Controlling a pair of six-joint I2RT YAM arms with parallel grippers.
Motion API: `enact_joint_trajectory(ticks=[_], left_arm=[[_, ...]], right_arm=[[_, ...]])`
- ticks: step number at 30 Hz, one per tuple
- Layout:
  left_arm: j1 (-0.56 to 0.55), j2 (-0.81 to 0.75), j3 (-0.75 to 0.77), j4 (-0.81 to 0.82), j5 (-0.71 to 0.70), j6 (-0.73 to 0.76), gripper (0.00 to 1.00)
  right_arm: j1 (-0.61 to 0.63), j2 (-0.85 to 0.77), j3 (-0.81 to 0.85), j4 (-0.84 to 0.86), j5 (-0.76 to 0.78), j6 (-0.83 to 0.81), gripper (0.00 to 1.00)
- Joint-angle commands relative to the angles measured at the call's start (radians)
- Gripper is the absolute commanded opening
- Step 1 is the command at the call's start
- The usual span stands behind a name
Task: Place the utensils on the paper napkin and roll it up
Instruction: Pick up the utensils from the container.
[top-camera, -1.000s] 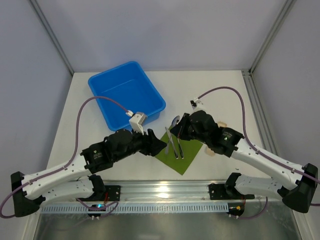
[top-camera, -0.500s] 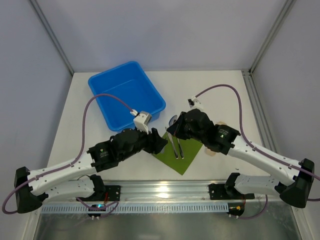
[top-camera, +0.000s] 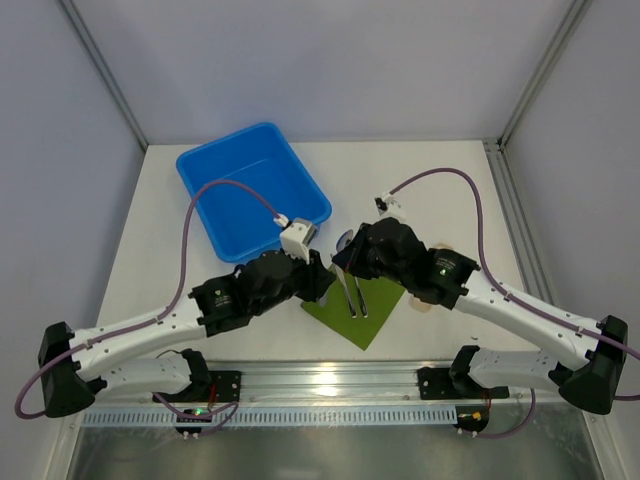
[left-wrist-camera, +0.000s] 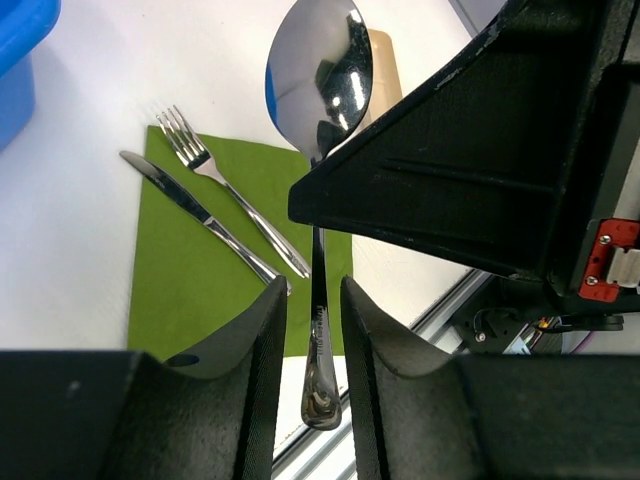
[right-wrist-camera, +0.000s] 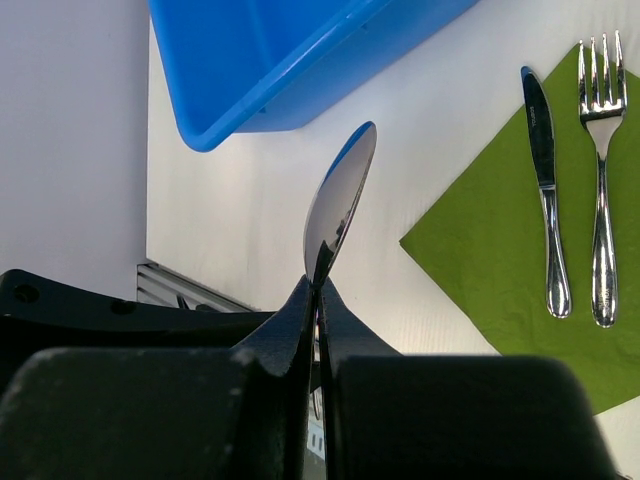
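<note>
The right fingers (right-wrist-camera: 285, 340) are pinched shut on the neck of a shiny spoon (right-wrist-camera: 338, 205). Its bowl sticks out past their tips toward the blue bin (right-wrist-camera: 300, 60). The left fingers (left-wrist-camera: 240, 345) stand slightly parted on either side of the same spoon's handle end. In the left wrist view a thin gap shows on each side of the handle, so they flank it without gripping. In the top view the two arms meet over the far corner of the napkin (top-camera: 372, 318).

The green paper napkin lies flat on the white table (top-camera: 430, 180), near its front edge. A knife (left-wrist-camera: 200, 215) and a fork (left-wrist-camera: 235, 185) lie side by side on it, close together and roughly parallel. The knife's blade tip reaches just past the napkin's edge.

A beige cylinder (left-wrist-camera: 386, 62) lies on the table just beside the napkin, partly hidden behind the spoon's bowl in the left wrist view. The bin sits farther back on the left.
</note>
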Motion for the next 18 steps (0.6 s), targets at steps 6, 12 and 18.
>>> enact_joint_trajectory(ticks=[6, 12, 18], left_arm=[[-0.005, 0.034, 0.044, 0.008, -0.036, 0.0, 0.27], [-0.006, 0.039, 0.044, 0.005, -0.035, -0.006, 0.22], [-0.005, 0.014, 0.042, -0.012, -0.028, -0.037, 0.0]], right_arm=[[0.011, -0.005, 0.046, 0.018, 0.042, 0.007, 0.04], [0.015, 0.001, 0.048, 0.024, 0.04, 0.004, 0.04], [0.015, 0.0, 0.046, 0.039, 0.034, -0.025, 0.04]])
